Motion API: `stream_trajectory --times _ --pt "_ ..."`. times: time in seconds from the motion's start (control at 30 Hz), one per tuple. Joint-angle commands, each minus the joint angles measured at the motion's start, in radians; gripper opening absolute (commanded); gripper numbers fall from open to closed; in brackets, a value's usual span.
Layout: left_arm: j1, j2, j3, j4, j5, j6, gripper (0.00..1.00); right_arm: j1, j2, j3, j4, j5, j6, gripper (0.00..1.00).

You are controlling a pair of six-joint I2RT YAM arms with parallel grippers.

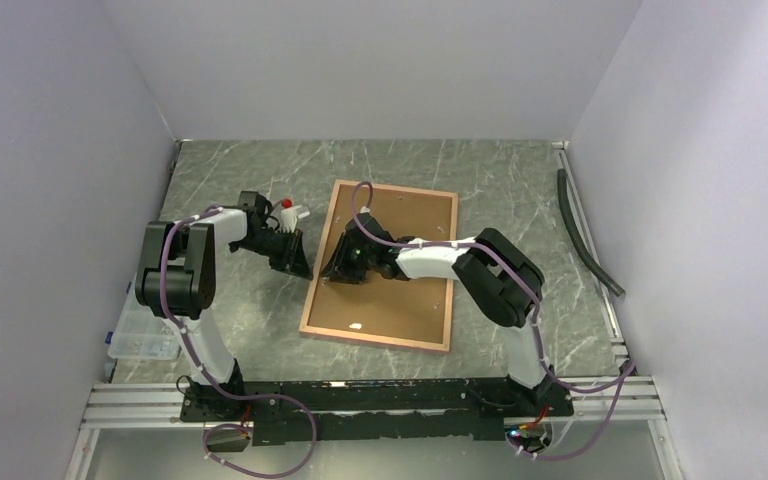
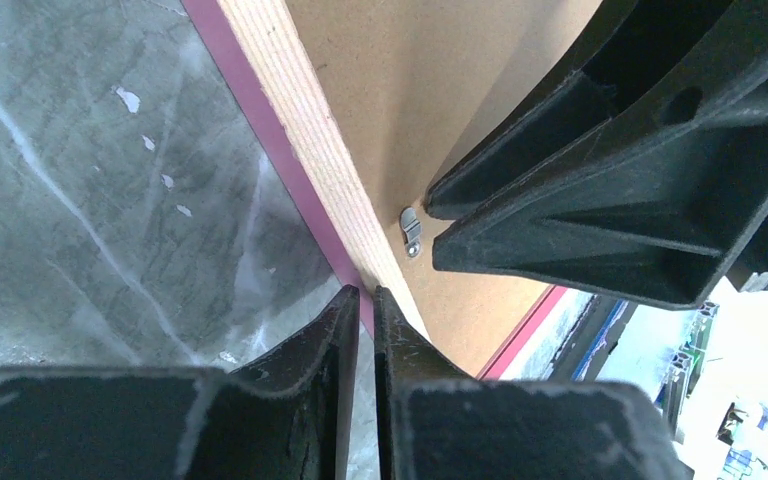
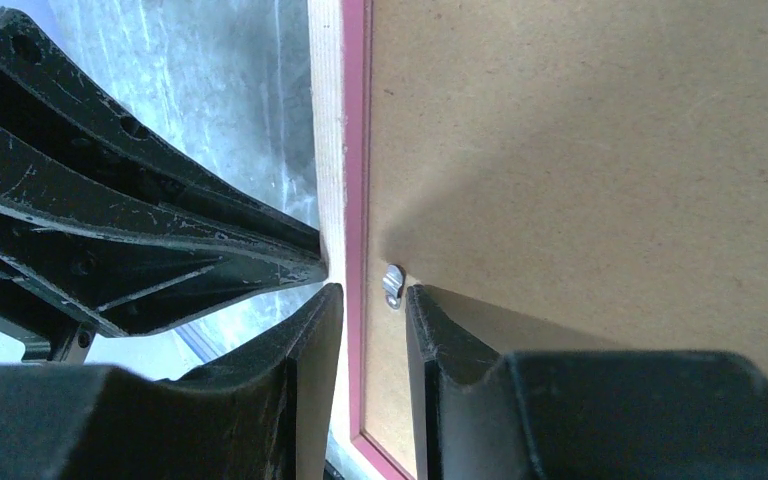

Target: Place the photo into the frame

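jaws astride edge of frame [image 1: 375,339], grip unclear

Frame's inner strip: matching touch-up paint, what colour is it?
Pinkish red strip on the frame, beside pale wood; clearest in the right wrist view.

Right fingers [image 3: 310,340] astride frame [image 3: 328,120] edge, metal tab [image 3: 392,285] between them, seemingly untouched, brown backing board [image 3: 580,150] beside

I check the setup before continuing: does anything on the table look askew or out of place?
The frame lies back up, turned slightly against the edges of the table. A clear box seems to overhang its left edge.
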Motion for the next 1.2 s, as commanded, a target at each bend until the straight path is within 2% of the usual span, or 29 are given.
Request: stream_trajectory --times 0.0,1.17 --pt "0.001 0.022 0.017 0.018 -0.024 0.027 0.15 0.016 0.027 0.037 0.008 -0.012 0.009 0.34" --pt "0.0 0.02 0.025 0.023 -0.019 0.022 0.11 0.018 0.066 0.078 0.025 -0.049 -0.004 0.31"
